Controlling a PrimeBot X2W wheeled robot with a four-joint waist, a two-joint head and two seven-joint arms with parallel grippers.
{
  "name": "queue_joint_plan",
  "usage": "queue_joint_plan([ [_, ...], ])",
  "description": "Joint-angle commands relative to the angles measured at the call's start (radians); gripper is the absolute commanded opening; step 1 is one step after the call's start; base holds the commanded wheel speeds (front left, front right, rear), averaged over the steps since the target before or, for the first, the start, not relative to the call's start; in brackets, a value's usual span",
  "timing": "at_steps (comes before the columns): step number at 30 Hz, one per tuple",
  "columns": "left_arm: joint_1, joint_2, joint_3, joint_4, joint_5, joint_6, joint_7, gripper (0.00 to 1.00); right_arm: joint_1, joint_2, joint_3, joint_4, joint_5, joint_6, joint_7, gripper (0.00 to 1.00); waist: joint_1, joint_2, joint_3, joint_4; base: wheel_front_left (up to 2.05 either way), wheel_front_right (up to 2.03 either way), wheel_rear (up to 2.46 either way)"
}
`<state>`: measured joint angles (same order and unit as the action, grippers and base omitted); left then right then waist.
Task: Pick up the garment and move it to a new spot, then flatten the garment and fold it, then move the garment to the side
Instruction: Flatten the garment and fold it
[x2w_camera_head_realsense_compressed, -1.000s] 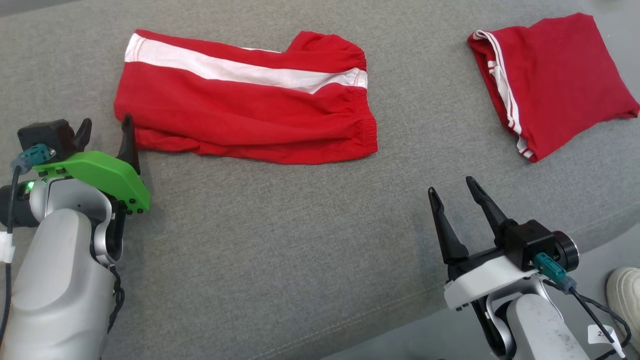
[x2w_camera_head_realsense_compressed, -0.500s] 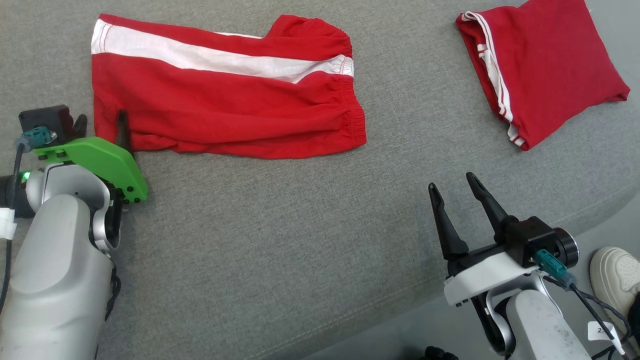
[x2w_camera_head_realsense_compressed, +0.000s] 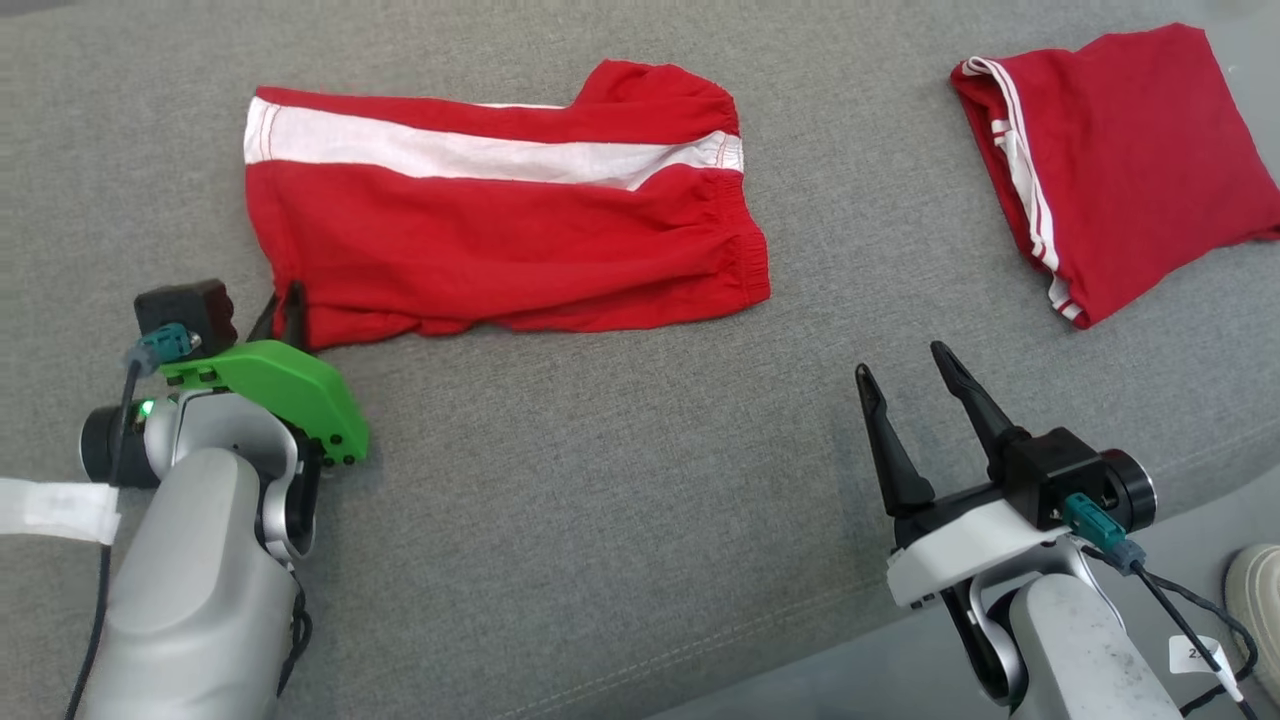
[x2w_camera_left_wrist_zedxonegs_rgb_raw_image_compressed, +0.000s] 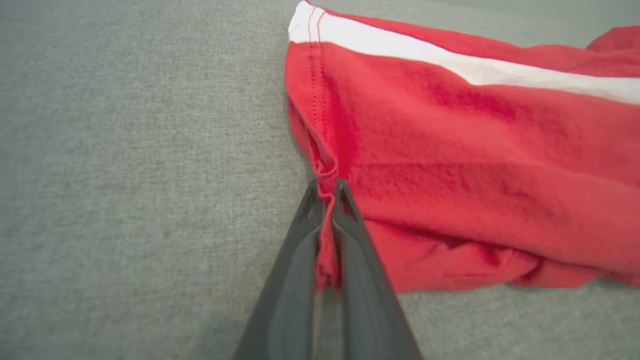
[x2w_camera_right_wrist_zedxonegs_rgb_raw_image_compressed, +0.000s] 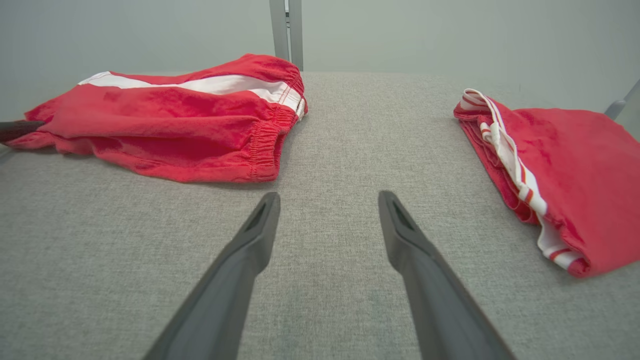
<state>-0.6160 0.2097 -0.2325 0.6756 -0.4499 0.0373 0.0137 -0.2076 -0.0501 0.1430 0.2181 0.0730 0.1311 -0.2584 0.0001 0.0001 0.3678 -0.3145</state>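
Two end effectors show low in the head view over a grey cloth-covered table (x2w_camera_head_realsense_compressed: 600, 520). The right end effector (x2w_camera_head_realsense_compressed: 901, 362) is nearest, at the lower right; its two dark fingers are spread wide and hold nothing, with bare table between and ahead of them; a pale shoe (x2w_camera_head_realsense_compressed: 1256, 600) shows at the right edge beside that arm, past the table's edge. The left end effector (x2w_camera_head_realsense_compressed: 285, 305), under a green cover, stands a little farther up at the left; its fingers are pressed together on the near left corner of the shorts (x2w_camera_head_realsense_compressed: 500, 240); the left wrist view shows a thin fold of red hem pinched between the two fingers, running down the gap from the tips. The shorts lie just beyond that end effector and to its right, spread flat on the table; the cloth is bunched and wrinkled along the near edge by the pinch; they are well apart from the right end effector, up and to its left across open table. The leg hem is at the left, the gathered waistband (x2w_camera_head_realsense_compressed: 745, 265) at the right; a white band (x2w_camera_head_realsense_compressed: 480, 155) runs along the far side from hem to waistband. Farthest off, at the upper right, lies a folded garment (x2w_camera_head_realsense_compressed: 1130, 160), red with thin white stripes along its left edge; it is well clear of the shorts, ahead of the right end effector and to its right.
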Motion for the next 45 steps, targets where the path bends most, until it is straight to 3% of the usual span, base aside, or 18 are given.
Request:
queue_joint_plan([
  [1,0.032,-0.006,0.000,-0.005,-0.010,0.010,-0.010,0.00,0.007,-0.001,-0.003,0.002,-0.009,-0.001,-0.007,1.00,-0.0001,-0.0001,-0.031,0.023,0.00,0.00,0.00],
  [15,0.222,-0.040,-0.009,-0.082,-0.034,0.057,-0.029,0.00,0.051,-0.001,-0.022,0.003,-0.034,-0.001,0.033,1.00,-0.0001,-0.0001,-0.151,0.082,0.00,0.00,0.00],
  [16,0.230,-0.041,-0.007,-0.087,-0.038,0.061,-0.032,0.05,0.056,-0.001,-0.023,0.002,-0.034,-0.001,0.035,1.00,-0.0001,-0.0001,-0.155,0.084,0.00,0.00,0.00],
  [17,0.237,-0.041,-0.008,-0.089,-0.038,0.060,-0.034,0.47,0.059,-0.001,-0.021,0.000,-0.034,-0.001,0.035,1.00,-0.0001,-0.0001,-0.157,0.086,0.00,0.00,0.00],
  [18,0.245,-0.043,-0.010,-0.090,-0.040,0.058,-0.034,1.00,0.062,-0.001,-0.021,-0.001,-0.035,-0.001,0.036,1.00,-0.0001,-0.0001,-0.161,0.088,0.00,0.00,0.00],
  [22,0.254,-0.035,-0.026,-0.096,-0.028,0.045,-0.048,1.00,0.064,-0.001,-0.020,-0.005,-0.037,-0.001,0.044,1.00,-0.0001,-0.0001,-0.174,0.097,0.00,0.00,0.00],
  [32,0.332,-0.050,-0.006,-0.165,-0.009,0.050,-0.256,1.00,0.092,-0.001,-0.063,0.008,-0.034,-0.001,0.084,1.00,-0.0001,-0.0001,-0.250,0.170,0.00,0.00,0.00],
  [45,0.550,-0.090,0.060,-0.447,0.087,-0.011,-0.279,1.00,0.151,-0.001,-0.143,0.009,-0.025,-0.001,0.158,1.00,-0.0001,-0.0001,-0.367,0.290,0.00,0.00,0.00],
])
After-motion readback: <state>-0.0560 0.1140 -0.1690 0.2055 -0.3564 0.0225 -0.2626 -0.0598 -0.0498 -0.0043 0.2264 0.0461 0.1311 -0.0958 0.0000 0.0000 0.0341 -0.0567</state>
